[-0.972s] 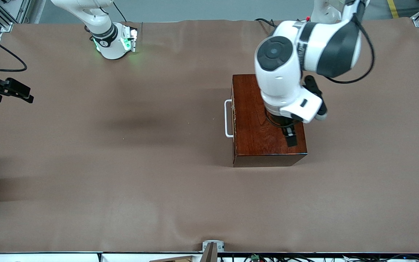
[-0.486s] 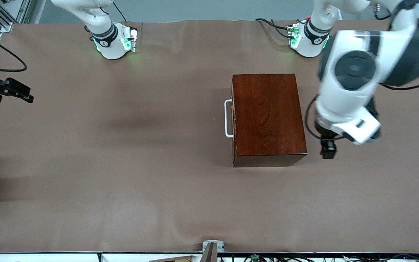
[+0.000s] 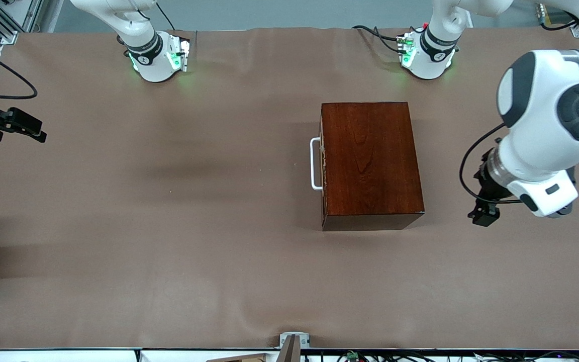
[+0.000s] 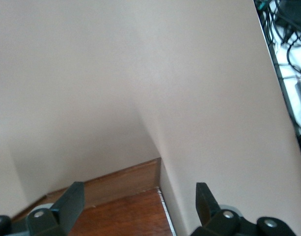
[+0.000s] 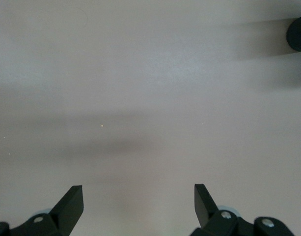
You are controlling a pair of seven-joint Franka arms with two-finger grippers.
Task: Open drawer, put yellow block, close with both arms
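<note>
Your wooden box sits on the brown table cover, toward the left arm's end of the table and nearer the arm bases than the front camera. It is a glossy, dark reddish-brown box with clear vertical grain on its top, and light catches along its lower edge. The drawer is pushed fully in; you see only a thin strip of its front on the side of the box that faces the right arm's end of the table. The white U-shaped handle stands out from that front, bright against the dark wood.

You cannot see the yellow block in any view.

Your left gripper hangs over bare table cover beside the box, on the side toward the left arm's end of the table, clear of the wood. In the left wrist view its two black fingers are spread wide with nothing between them, and a corner of the box shows just under them, its top glossy and its side a paler brown.

Your right gripper shows in its own wrist view and at the edge of the front view, over plain table cover. Its fingers are also spread wide and hold nothing. In the front view a dark part of that arm shows at the edge, at the right arm's end of the table, well apart from the box.
</note>
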